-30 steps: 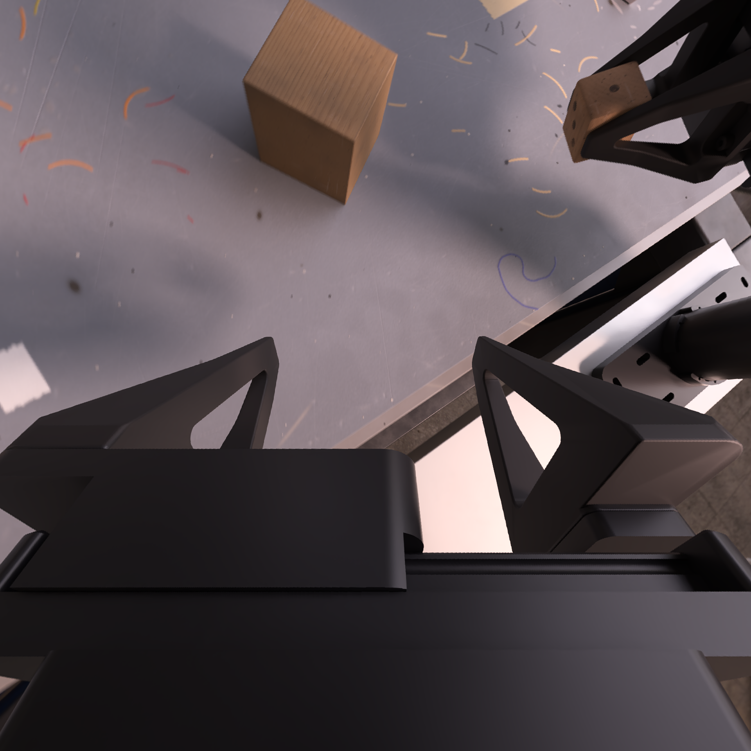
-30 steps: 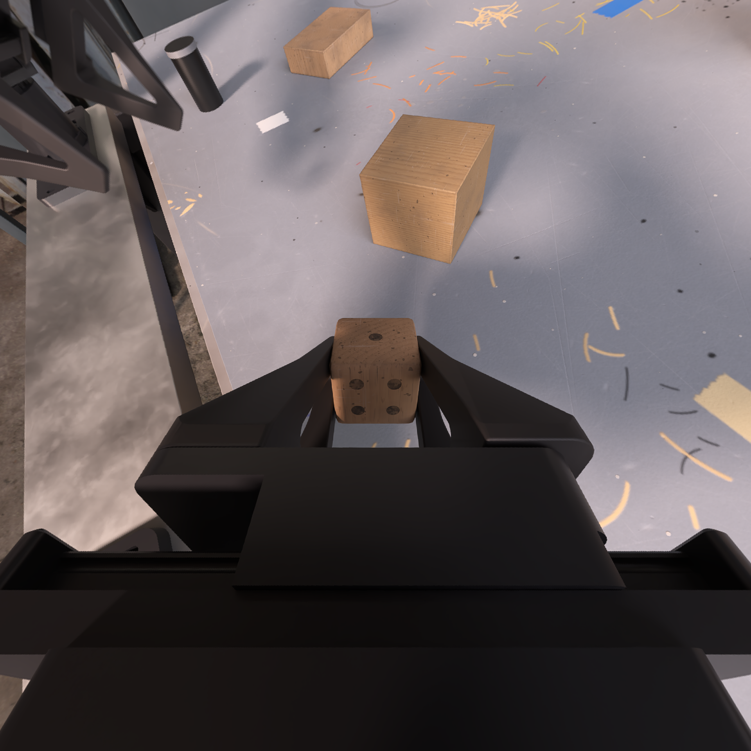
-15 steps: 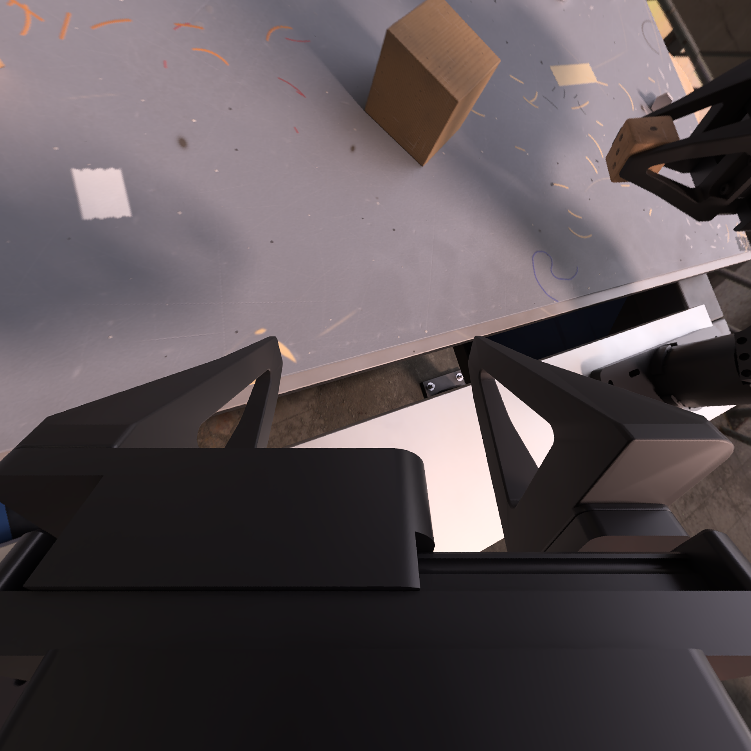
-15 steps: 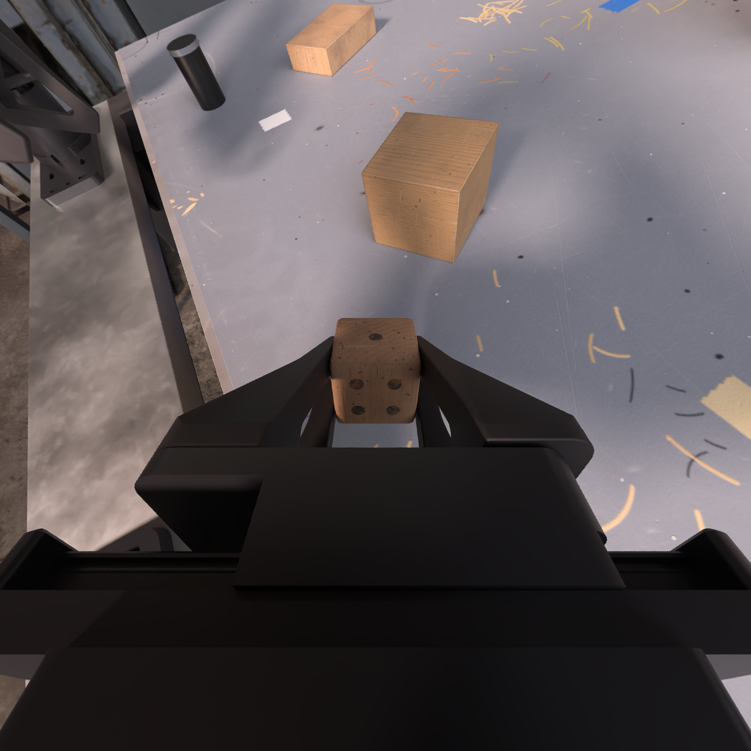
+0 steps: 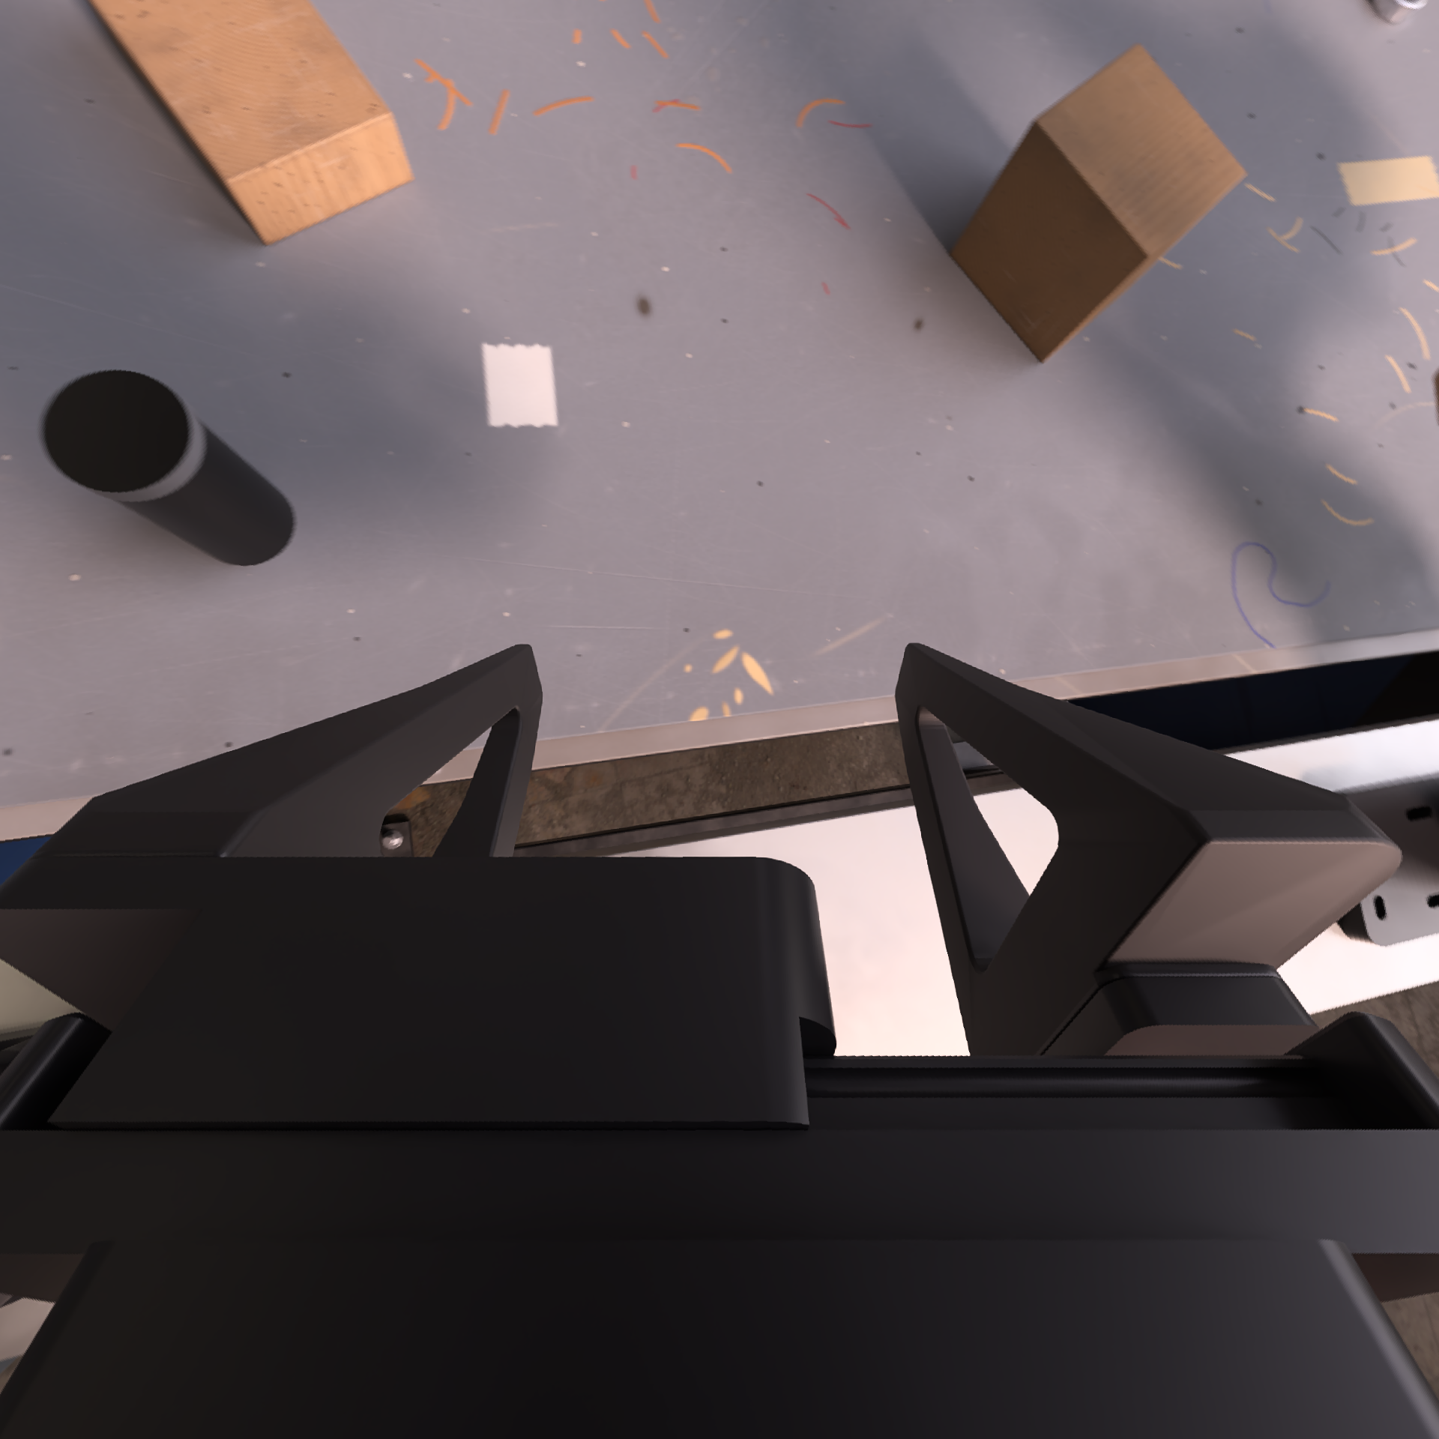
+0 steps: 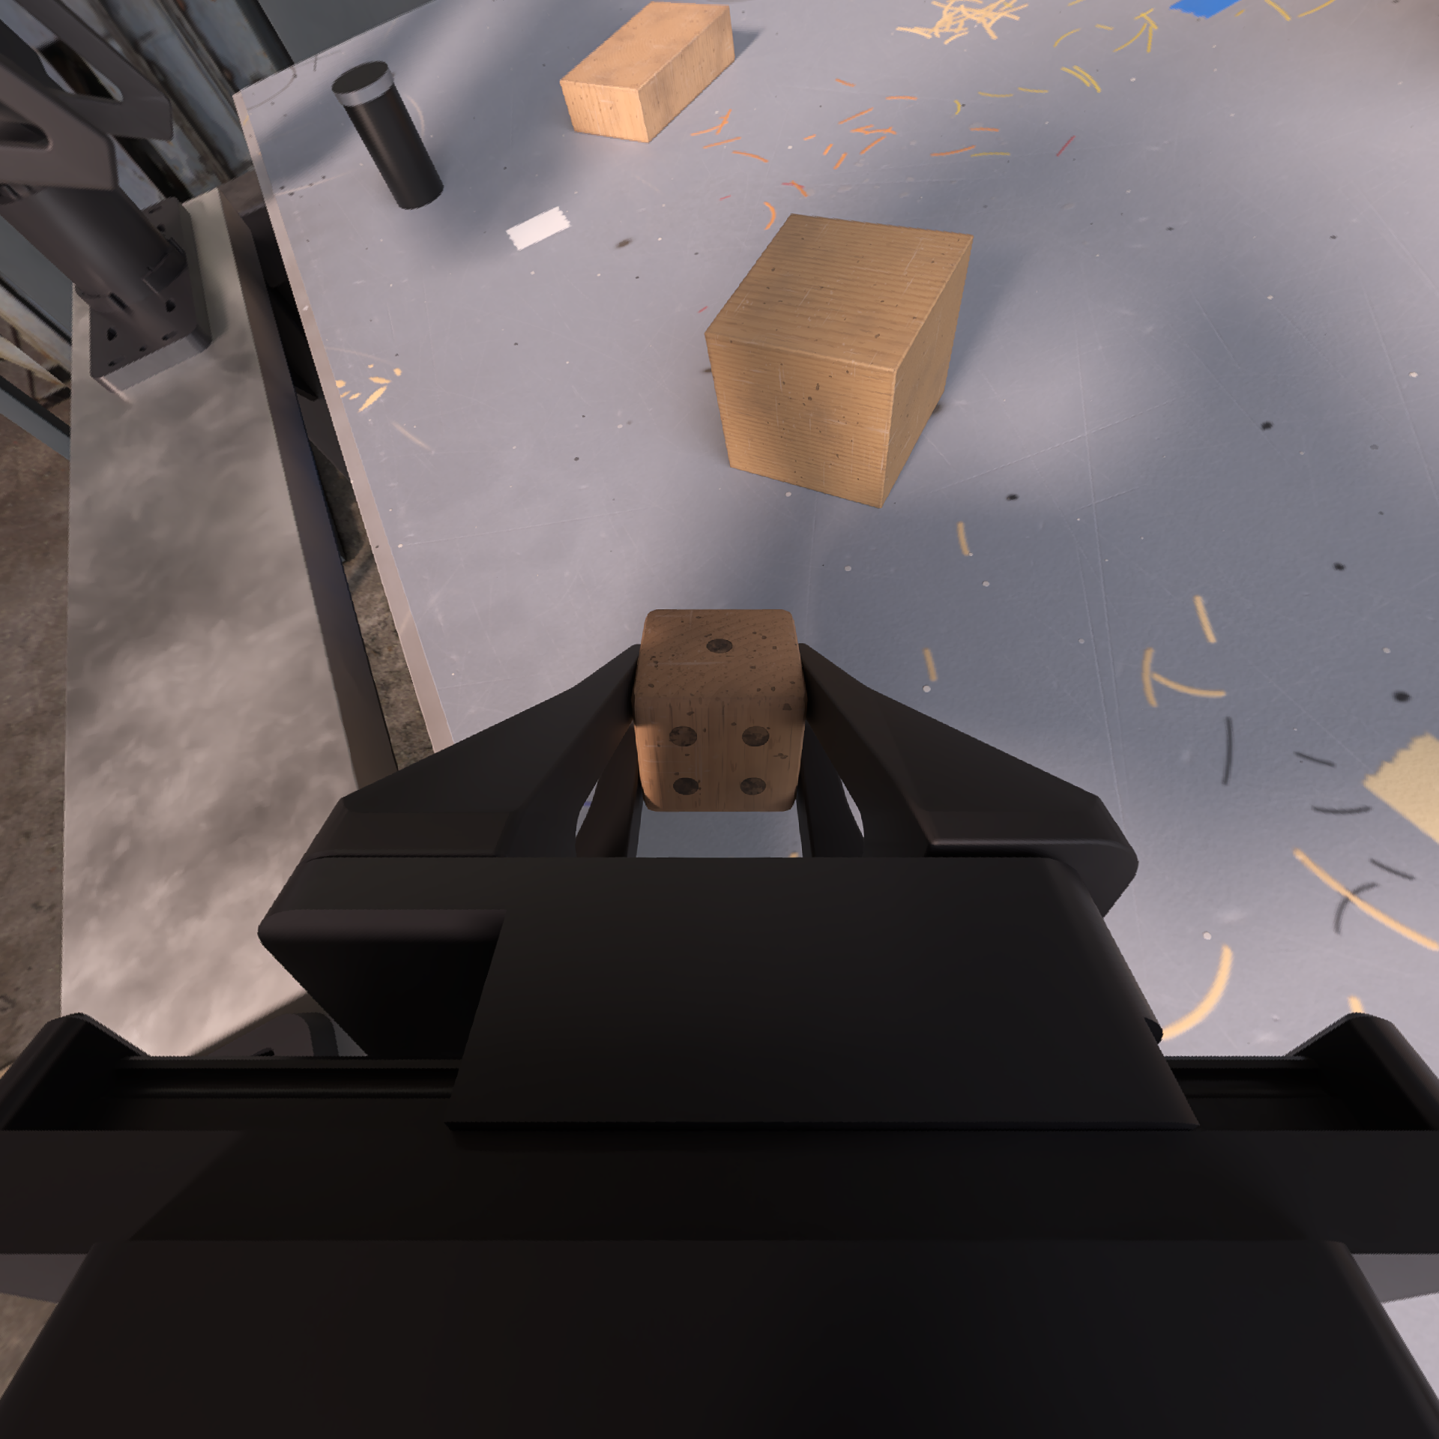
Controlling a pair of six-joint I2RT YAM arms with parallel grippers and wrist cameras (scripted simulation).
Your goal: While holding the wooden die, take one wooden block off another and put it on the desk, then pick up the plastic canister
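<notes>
My right gripper is shut on the wooden die and holds it above the grey desk. Ahead of it a large wooden block stands on the desk, and a flat wooden block lies farther back. The black plastic canister stands upright near the desk's left edge. My left gripper is open and empty, high over the desk's near edge. In its view the canister is at left, the flat block upper left, the large block upper right.
A white paper scrap lies between the canister and the large block. Wood shavings and marks are scattered over the desk. The desk's metal edge runs under my left gripper. The left arm's mount stands off the desk at left.
My left gripper has swung left along the desk's edge, bringing the canister and flat block into its view and losing the right gripper. My right gripper with the die has stayed nearly still.
</notes>
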